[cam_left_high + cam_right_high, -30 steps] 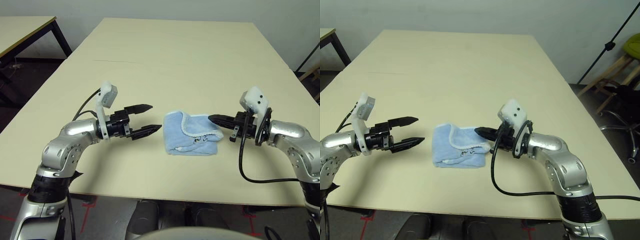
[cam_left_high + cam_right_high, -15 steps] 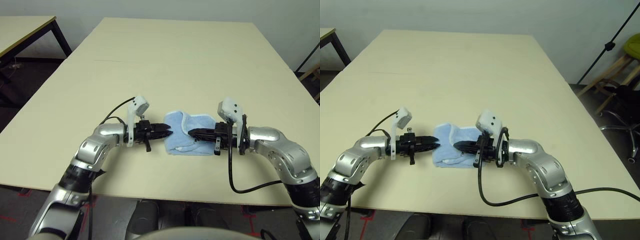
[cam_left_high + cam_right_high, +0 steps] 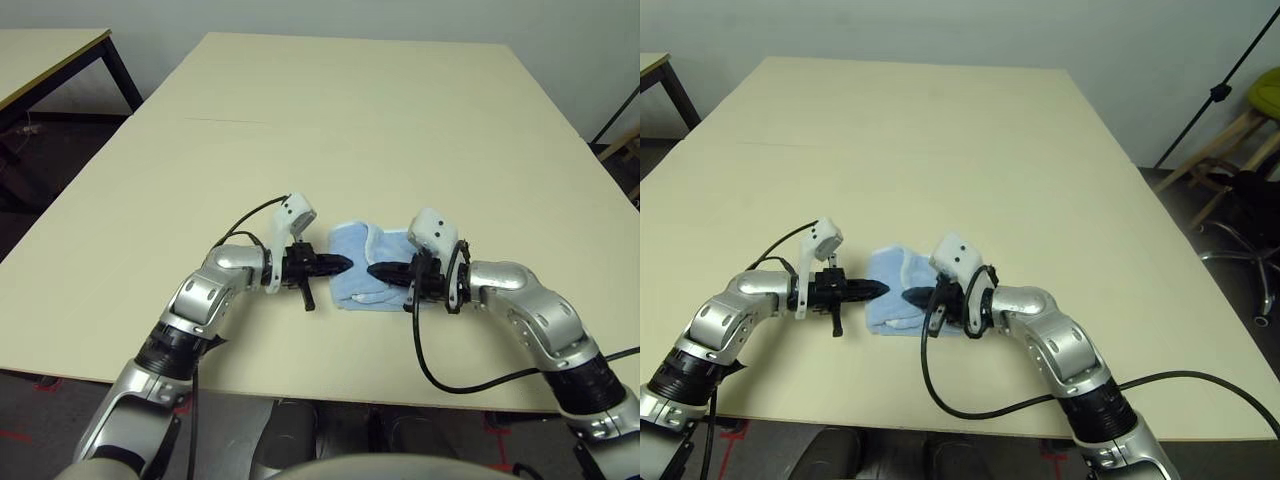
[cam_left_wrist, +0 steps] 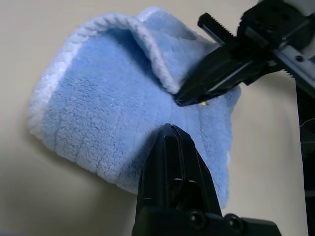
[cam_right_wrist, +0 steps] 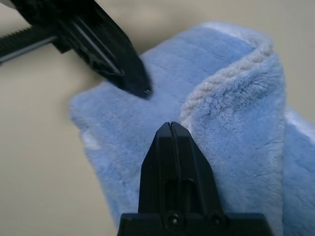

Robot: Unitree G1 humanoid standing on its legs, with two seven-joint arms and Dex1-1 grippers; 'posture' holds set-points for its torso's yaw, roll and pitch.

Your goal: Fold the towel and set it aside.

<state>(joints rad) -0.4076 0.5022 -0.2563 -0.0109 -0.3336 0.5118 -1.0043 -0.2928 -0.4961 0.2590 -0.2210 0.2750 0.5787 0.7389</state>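
The towel (image 3: 356, 246) is a light blue folded bundle with white edging, lying on the table near its front edge. My left gripper (image 3: 345, 264) is shut, and its tip lies over the towel's left side with no cloth between the fingers. My right gripper (image 3: 372, 270) is shut too, reaching in from the right over the towel's folded-over flap. The two tips almost meet above the towel's middle. In the left wrist view, the towel (image 4: 98, 108) lies under my shut left gripper (image 4: 170, 129). In the right wrist view, the flap's white edge (image 5: 216, 86) runs beside my shut right gripper (image 5: 170, 125).
The beige table (image 3: 350, 130) stretches wide and bare beyond the towel. A second table (image 3: 40, 55) stands at the far left. A black stand (image 3: 1225, 85) and a wooden stool (image 3: 1240, 130) are off the table's right side.
Both arms have swung inward from either side until their tips meet over the towel. My left gripper, open a second ago, has shut. The towel lies where it was.
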